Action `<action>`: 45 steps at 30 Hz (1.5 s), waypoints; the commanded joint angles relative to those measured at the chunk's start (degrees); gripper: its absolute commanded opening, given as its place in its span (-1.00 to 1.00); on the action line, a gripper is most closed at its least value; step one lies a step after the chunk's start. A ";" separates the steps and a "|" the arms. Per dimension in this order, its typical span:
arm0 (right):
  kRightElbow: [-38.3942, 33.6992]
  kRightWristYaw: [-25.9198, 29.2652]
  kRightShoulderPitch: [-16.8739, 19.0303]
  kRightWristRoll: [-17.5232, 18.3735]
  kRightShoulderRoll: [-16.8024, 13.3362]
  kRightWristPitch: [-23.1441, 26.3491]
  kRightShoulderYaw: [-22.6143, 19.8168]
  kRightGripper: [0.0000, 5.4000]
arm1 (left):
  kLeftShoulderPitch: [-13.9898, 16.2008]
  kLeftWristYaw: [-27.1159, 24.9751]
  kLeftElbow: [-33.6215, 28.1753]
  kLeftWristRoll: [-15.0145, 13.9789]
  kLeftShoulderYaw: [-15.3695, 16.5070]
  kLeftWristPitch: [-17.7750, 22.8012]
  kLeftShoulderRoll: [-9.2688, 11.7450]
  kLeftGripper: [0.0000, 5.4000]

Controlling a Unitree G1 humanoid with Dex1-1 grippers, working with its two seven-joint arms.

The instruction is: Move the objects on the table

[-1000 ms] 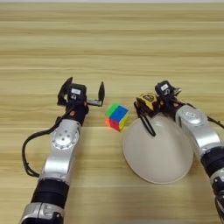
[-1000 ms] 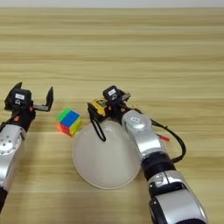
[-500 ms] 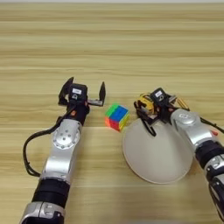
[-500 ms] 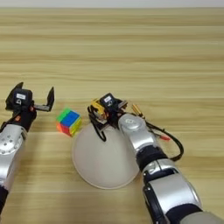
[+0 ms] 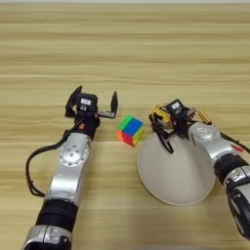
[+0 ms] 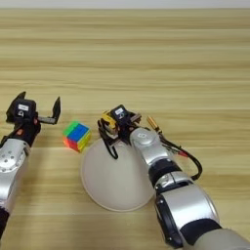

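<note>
Here the right tool (image 5: 163,122) is open around the yellow-black tape measure (image 5: 161,114); left tool (image 5: 93,101) spread.

light wood-grain table (image 5: 146,49); matt off-white plate (image 5: 180,176); glossy plastic puzzle cube (image 5: 130,130).

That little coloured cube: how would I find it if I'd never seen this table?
Start at the round off-white plate on the wooden table. Off its upper-left rim, apart from it, sits the puzzle cube, the only blocky thing, with green, blue, red and yellow faces.
</note>
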 commanded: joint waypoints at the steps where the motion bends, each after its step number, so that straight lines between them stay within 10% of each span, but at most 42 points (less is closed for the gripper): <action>1: 1.35 0.51 -1.57 0.95 0.84 0.54 -1.21 0.92 | -0.08 0.03 -0.51 0.16 0.09 -0.26 0.30 1.00; 12: 3.82 1.40 -2.23 0.61 1.03 3.49 -1.72 0.52 | 0.06 0.05 -0.56 0.13 0.04 -0.42 0.20 1.00; 30: 4.05 1.31 -2.39 0.71 1.07 3.02 -2.12 0.51 | 0.36 0.11 -1.17 0.14 -0.06 -0.29 0.04 1.00; 45: -16.52 6.05 4.27 6.19 -0.27 5.74 -4.57 0.51 | 0.81 -0.18 -1.55 -0.03 0.42 0.01 0.64 1.00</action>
